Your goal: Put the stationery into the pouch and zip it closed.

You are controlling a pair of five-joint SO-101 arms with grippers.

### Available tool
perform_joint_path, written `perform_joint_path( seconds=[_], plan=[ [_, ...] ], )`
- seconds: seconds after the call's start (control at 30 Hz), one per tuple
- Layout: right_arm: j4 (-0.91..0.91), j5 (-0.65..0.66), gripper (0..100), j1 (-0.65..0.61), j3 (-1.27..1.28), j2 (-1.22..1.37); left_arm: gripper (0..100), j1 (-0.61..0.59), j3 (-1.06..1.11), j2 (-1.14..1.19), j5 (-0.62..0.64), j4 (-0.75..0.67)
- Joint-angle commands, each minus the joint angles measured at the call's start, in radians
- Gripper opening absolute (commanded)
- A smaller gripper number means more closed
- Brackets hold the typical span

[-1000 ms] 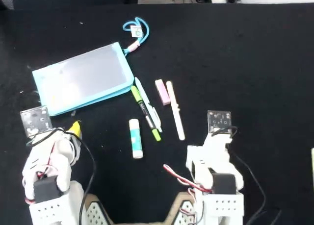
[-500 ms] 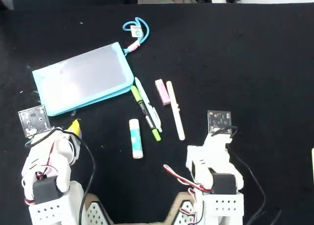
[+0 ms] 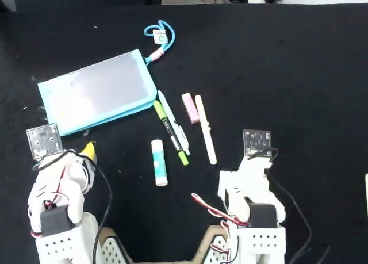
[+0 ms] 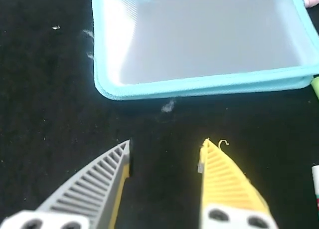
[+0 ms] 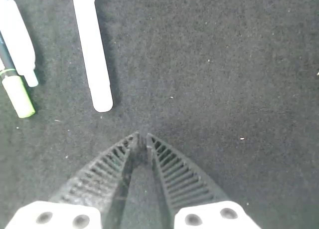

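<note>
The light blue pouch (image 3: 95, 91) lies flat at the back left, its blue strap (image 3: 160, 35) curled beyond it. To its right lie a green pen (image 3: 171, 133), a white pen (image 3: 173, 123), a pink eraser (image 3: 190, 107), a white marker (image 3: 205, 129) and a glue stick (image 3: 159, 162). My left gripper (image 4: 167, 146) is open just short of the pouch's (image 4: 199, 39) near edge, holding nothing. My right gripper (image 5: 142, 138) is shut and empty, close to the white marker's (image 5: 92, 54) near end. The white pen (image 5: 17, 34) and green pen cap (image 5: 17, 97) lie beside that.
Black cloth covers the table (image 3: 299, 74). The left arm (image 3: 57, 186) and the right arm (image 3: 250, 189) stand at the front edge. Open room lies to the right and at the back.
The left arm's wrist has hardly moved. The stationery, the pouch and the right arm have not moved.
</note>
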Motion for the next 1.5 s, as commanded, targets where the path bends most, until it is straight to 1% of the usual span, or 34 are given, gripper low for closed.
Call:
perform_joint_path(
  seconds=[0.0,0.1,0.17,0.23,0.4,0.47,0.57,0.63,0.77,0.9,0.97,1.07,1.17,1.3,1.4,1.47],
  plan=[
    [0.005,-0.009,1.1,0.008,-0.008,-0.096,23,0.001,-0.001,-0.002,-0.006,-0.018],
    [0.000,-0.002,1.1,-0.005,-0.008,-0.096,23,0.001,-0.001,-0.002,-0.003,-0.017],
    [-0.058,0.000,1.2,-0.023,-0.008,-0.096,23,0.001,-0.001,-0.002,-0.003,-0.017],
    [-0.164,0.000,1.2,-0.023,-0.008,-0.096,23,0.001,-0.001,-0.002,-0.003,-0.017],
    [-0.525,0.005,1.2,-0.023,-0.010,-0.096,22,0.001,0.001,-0.002,-0.006,-0.015],
    [-0.637,0.074,1.2,-0.028,-0.015,-0.096,22,0.001,0.001,-0.002,-0.008,-0.015],
    [-0.752,0.190,1.2,-0.031,-0.042,-0.096,22,0.001,0.001,-0.002,-0.009,-0.015],
    [-0.810,0.198,1.2,-0.052,-0.079,-0.096,22,0.001,0.001,-0.002,-0.009,-0.015],
    [-0.815,0.201,1.4,-0.100,-0.234,-0.094,22,0.001,0.001,-0.002,-0.009,-0.015],
    [-0.715,0.193,5.3,-0.104,-0.464,-0.094,22,0.001,0.013,-0.002,-0.009,-0.018],
    [-0.675,0.170,5.3,-0.104,-0.555,-0.094,22,0.001,0.024,-0.002,-0.009,-0.023],
    [-0.661,0.115,5.5,-0.106,-0.610,-0.093,22,0.001,0.022,-0.002,-0.009,-0.023],
    [-0.658,0.109,5.6,-0.166,-0.611,-0.059,22,0.001,0.021,-0.002,-0.009,-0.023],
    [-0.661,0.109,5.7,-0.253,-0.636,0.130,22,0.013,0.022,-0.002,-0.009,-0.023],
    [-0.652,0.109,5.7,-0.310,-0.687,0.354,22,0.053,0.025,-0.002,-0.009,-0.017],
    [-0.654,0.109,5.7,-0.331,-0.705,0.501,22,0.059,0.027,-0.002,-0.011,-0.017]
  ],
)
